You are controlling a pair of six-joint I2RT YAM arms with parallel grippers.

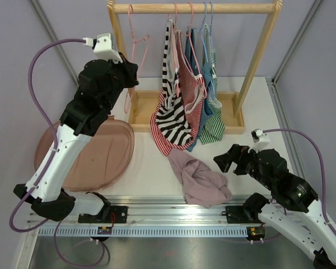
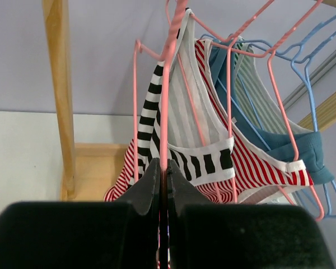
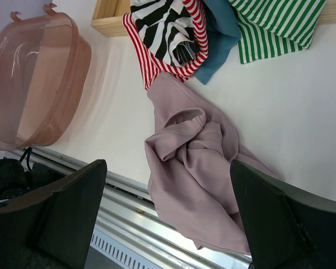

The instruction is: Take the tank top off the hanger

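A mauve tank top (image 1: 199,179) lies crumpled on the white table near the front edge, off any hanger; it also shows in the right wrist view (image 3: 201,168). An empty pink wire hanger (image 1: 138,42) hangs at the left end of the wooden rod. My left gripper (image 1: 129,75) is raised beside it and shut on its pink wire (image 2: 167,101), which runs between the closed jaws (image 2: 163,165). My right gripper (image 1: 224,159) is open and empty, hovering just right of and above the mauve top.
A wooden clothes rack (image 1: 257,61) stands at the back. It carries black-and-white (image 1: 173,112), red-striped (image 1: 193,95), blue and green-striped (image 1: 215,126) tops on hangers. A pink translucent basin (image 1: 95,151) sits at the left. A metal rail (image 1: 173,216) runs along the front.
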